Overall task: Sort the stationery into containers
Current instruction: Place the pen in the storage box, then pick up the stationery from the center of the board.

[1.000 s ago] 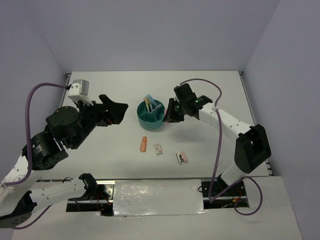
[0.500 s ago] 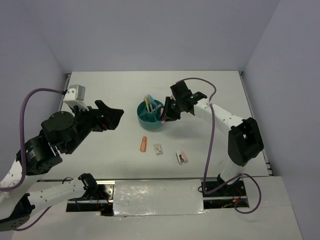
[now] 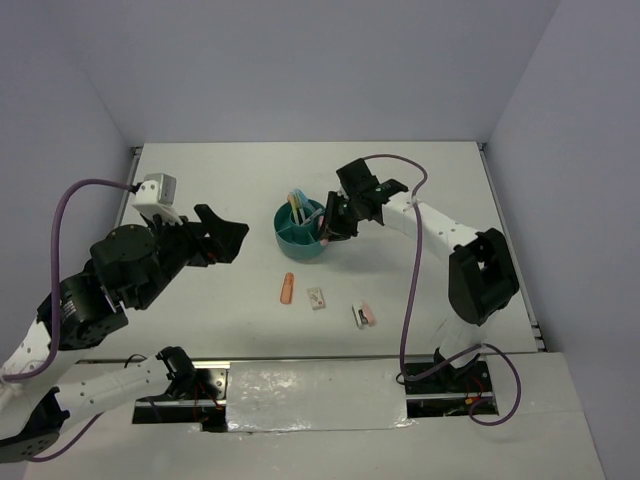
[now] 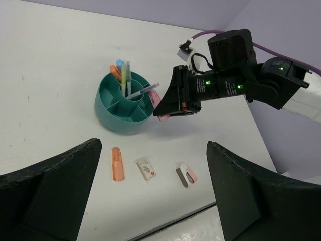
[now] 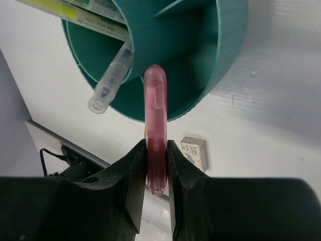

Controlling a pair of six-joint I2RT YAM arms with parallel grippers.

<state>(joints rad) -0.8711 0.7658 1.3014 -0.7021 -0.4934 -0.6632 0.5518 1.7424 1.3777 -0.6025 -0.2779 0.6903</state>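
The teal organiser bowl stands mid-table with several pens and markers upright in it and a clear pen leaning out. My right gripper is shut on a pink marker, which hangs at the bowl's right rim with its tip over a wedge compartment. On the table in front lie an orange marker, a small white piece and a white-and-pink piece. My left gripper hangs open, raised left of the bowl, holding nothing.
The table's front edge runs just past the three loose items. The right arm reaches in from the right, its purple cable looping beside it. Walls close off the table at the back and both sides.
My right gripper has moved the pink marker slightly leftward at the bowl's rim. The left arm has shifted slightly, its gripper still open.
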